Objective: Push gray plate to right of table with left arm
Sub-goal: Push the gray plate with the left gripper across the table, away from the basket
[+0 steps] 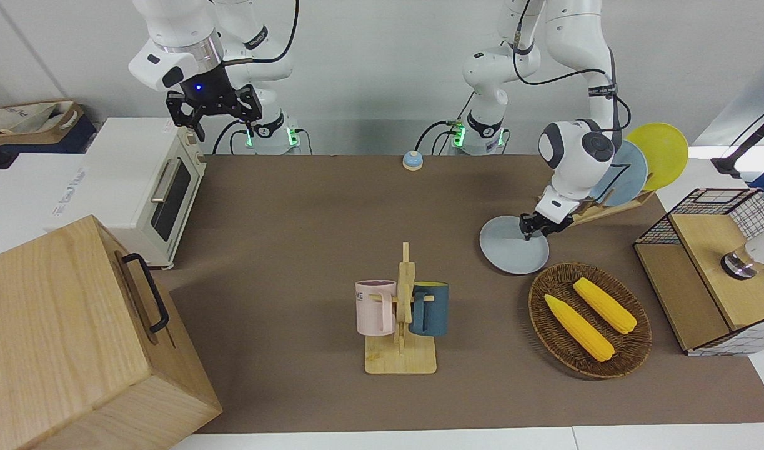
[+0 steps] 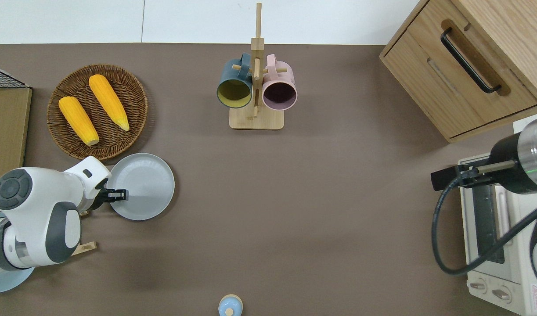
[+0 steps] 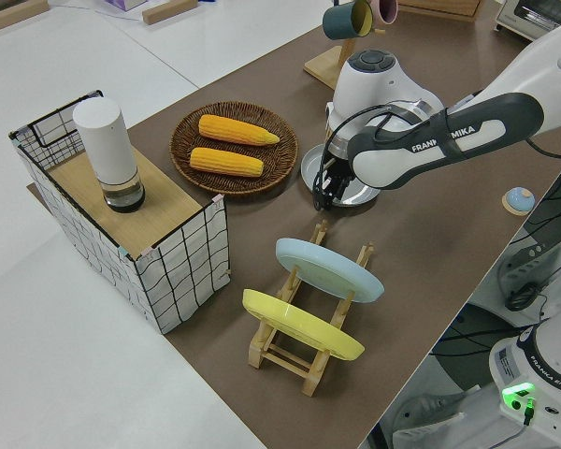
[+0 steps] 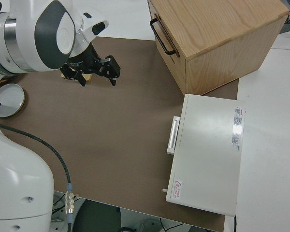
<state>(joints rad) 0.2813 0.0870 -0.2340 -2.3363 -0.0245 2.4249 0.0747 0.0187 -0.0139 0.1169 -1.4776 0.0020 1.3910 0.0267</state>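
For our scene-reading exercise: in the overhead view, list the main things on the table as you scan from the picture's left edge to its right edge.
Wicker basket of corn → gray plate → mug rack → wooden drawer cabinet → white toaster oven.

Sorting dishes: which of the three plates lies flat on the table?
The gray plate, under the left pincer. The sky-blue plate and yellow plate stand in the rack.

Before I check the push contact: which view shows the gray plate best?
The overhead view: the whole gray plate shows, with the left gripper at its rim. The front view shows most of it; the left side view hides much of it under the arm; the right side view shows only part.
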